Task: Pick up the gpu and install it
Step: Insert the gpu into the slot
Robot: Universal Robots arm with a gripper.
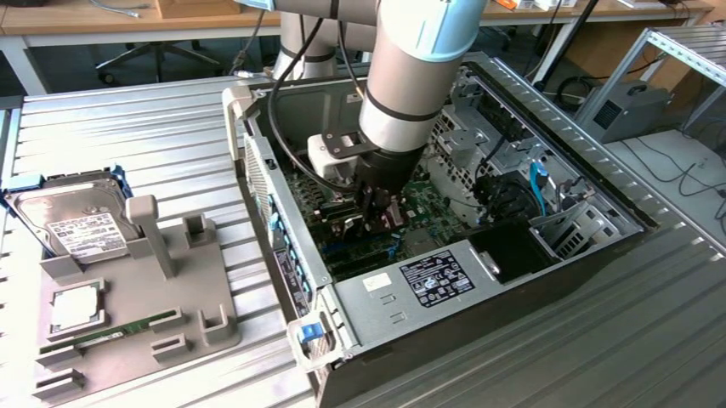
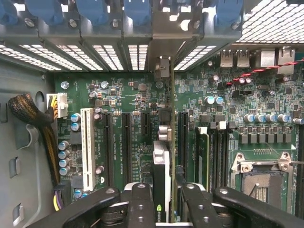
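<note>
Fingers (image 2: 140,202) clamped on the thin black gpu card (image 2: 161,164), held edge-on inside the open black computer case (image 1: 590,183), long axis parallel to the green motherboard's (image 2: 266,95) black expansion slots (image 2: 127,147), hovering close over them.

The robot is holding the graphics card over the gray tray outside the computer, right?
No. The gripper holds the graphics card inside the open computer case, above the green board, not over the gray tray. The exterior view shows it.
</note>
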